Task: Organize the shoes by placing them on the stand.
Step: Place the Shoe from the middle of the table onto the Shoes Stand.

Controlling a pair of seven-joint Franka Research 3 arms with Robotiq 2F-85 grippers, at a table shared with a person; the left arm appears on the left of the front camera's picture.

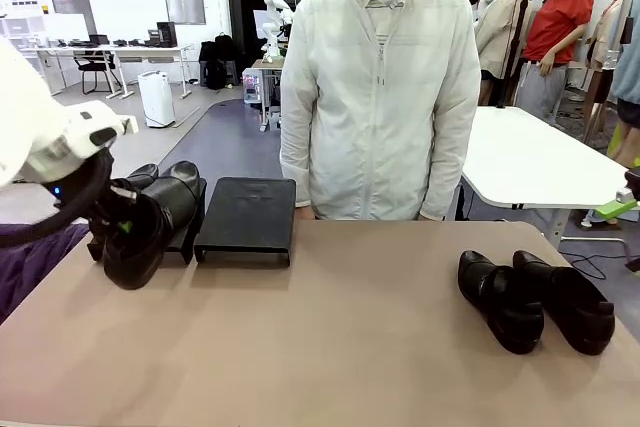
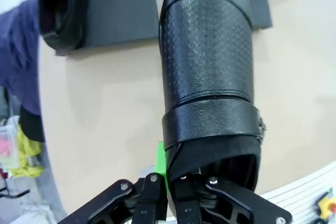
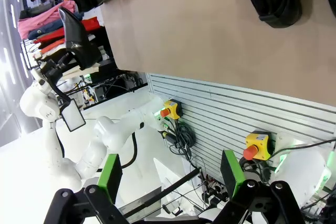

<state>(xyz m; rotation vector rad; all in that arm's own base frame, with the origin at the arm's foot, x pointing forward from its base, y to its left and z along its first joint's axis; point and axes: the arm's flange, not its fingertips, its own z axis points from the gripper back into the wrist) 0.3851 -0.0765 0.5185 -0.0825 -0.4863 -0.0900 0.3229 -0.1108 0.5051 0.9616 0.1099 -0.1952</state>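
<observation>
Left gripper (image 1: pixel 121 228) clamped on second shoe (image 1: pixel 160 212); first shoe (image 1: pixel 141 175) on stand (image 1: pixel 245 215), frame left. Two shoes (image 1: pixel 498 299) unplaced, lower right. Right gripper (image 3: pixel 170 174) apart.

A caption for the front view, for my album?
Left gripper holds a black shoe at the stand; two more shoes wait at right.

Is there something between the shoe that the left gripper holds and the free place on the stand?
Nothing visible does. The left gripper holds the shoe by its heel end, toe over the stand. Another shoe lies on the stand to one side, apart from it; the stand between them is bare.
</observation>
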